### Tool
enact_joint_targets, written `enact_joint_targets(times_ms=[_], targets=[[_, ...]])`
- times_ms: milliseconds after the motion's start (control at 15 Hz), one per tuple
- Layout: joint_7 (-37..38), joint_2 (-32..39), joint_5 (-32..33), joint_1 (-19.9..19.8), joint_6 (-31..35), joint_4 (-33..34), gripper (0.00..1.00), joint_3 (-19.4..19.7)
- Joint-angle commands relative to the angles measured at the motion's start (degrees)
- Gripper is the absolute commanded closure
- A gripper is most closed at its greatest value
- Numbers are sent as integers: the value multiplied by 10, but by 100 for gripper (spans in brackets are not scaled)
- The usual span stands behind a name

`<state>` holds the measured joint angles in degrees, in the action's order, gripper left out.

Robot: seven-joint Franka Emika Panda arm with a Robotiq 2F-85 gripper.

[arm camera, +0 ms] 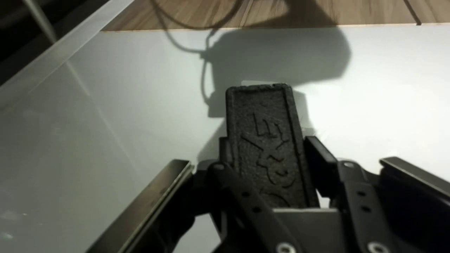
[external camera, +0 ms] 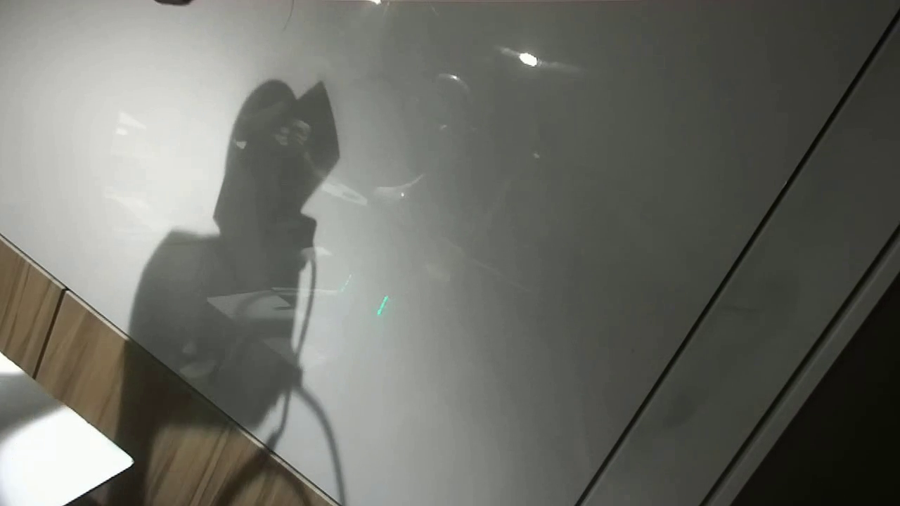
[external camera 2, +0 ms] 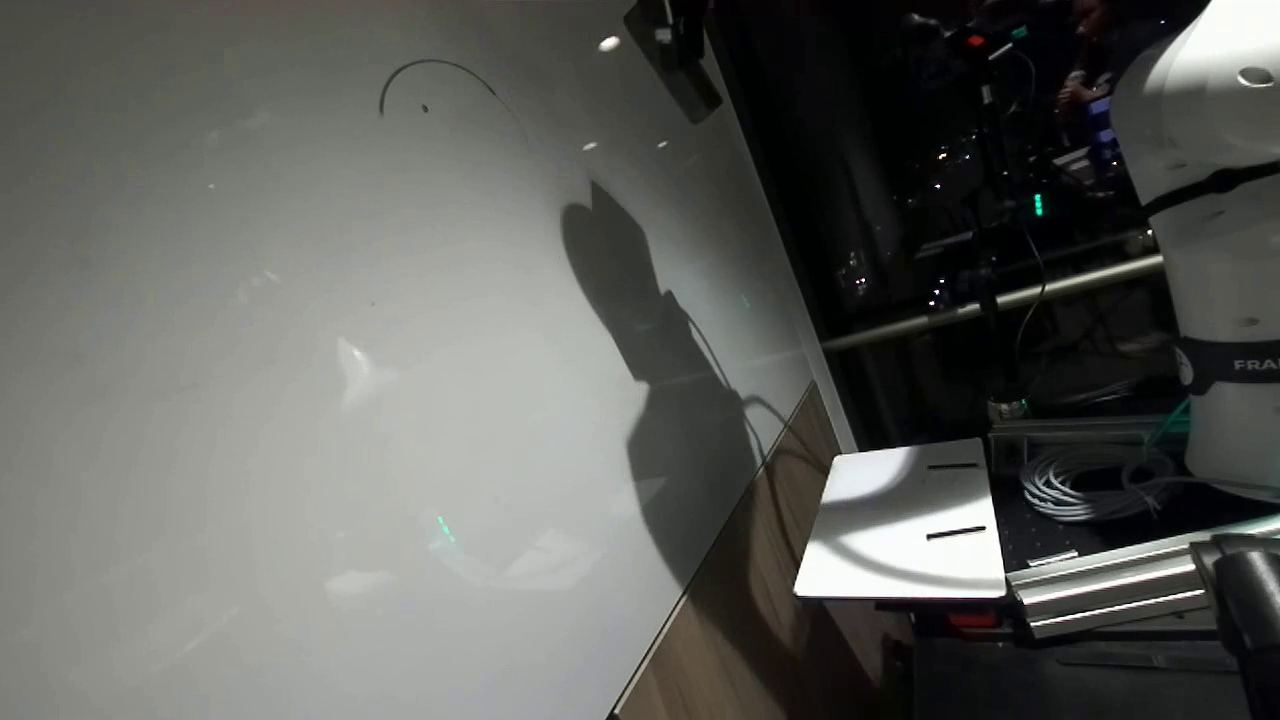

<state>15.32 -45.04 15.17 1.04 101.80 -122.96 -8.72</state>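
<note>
The pale, glossy board [external camera: 457,379] fills most of both exterior views and lies behind everything in the wrist view. Wood-grain panelling [external camera: 162,429] borders it at the lower left of an exterior view and along the top of the wrist view. A white robot arm [external camera 2: 1235,250] stands at the right edge of an exterior view, and a broad dark shadow [external camera: 260,183] falls across the board in all three. Toward the lower right is a white plate [external camera 2: 905,500] with two short black strips [external camera 2: 956,533]; a grey coil of cable [external camera 2: 1085,480] sits between it and the arm. In the wrist view the gripper [arm camera: 271,156] rises from the bottom edge, its jaws clamped on both long sides of a black block [arm camera: 267,140] near the frame's centre; its face carries lettering. Whether the block touches the board I cannot tell. A thin dark curved line [external camera 2: 432,61] marks the board at the upper left of an exterior view, with a small dark dot [external camera 2: 425,108] just below it.
</note>
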Motion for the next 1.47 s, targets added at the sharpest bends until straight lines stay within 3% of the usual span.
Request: enact_joint_targets(times_ms=[0, 333, 800, 1133, 1400], targets=[[-8, -68, -44, 19, -25, -4, 72, -13], [34, -23, -83, 15, 20, 40, 72, -83], [108, 139, -45, -14, 102, 117, 72, -176], [121, 248, 25, -17, 76, 236, 72, -187], [127, 309, 64, 5, 60, 304, 72, -187]])
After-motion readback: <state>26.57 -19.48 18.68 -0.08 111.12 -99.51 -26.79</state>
